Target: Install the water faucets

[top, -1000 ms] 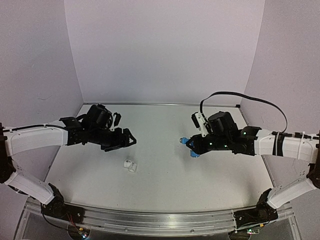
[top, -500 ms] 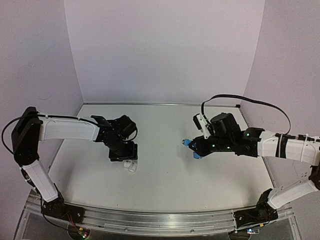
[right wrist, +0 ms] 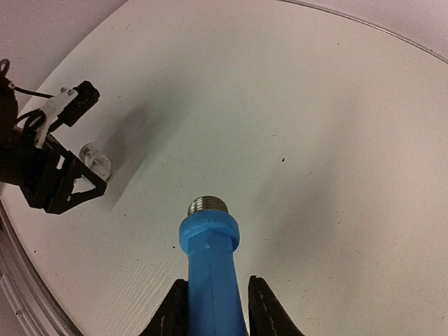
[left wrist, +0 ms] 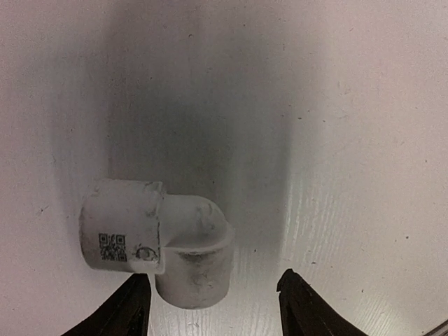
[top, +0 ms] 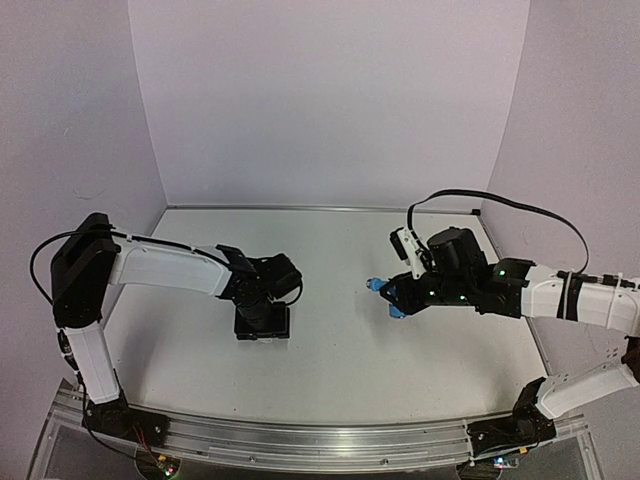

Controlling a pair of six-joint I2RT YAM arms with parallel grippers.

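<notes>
the left claw (top: 262,323) is spread, low over the surface (right wrist: 315,140). the white pipe elbow (left wrist: 157,241) lies flat on the surface, 1 end between the 2 fingers, not squeezed. the right claw (right wrist: 213,301) pinches the blue tap (right wrist: 210,269), its silver screw end poking out in front.

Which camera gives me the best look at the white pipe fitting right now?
Left wrist: the white pipe fitting sits close and sharp, its elbow shape and code sticker clear. Top external: the left gripper hides it. Right wrist: only a small pale bit shows beside that gripper.
</notes>
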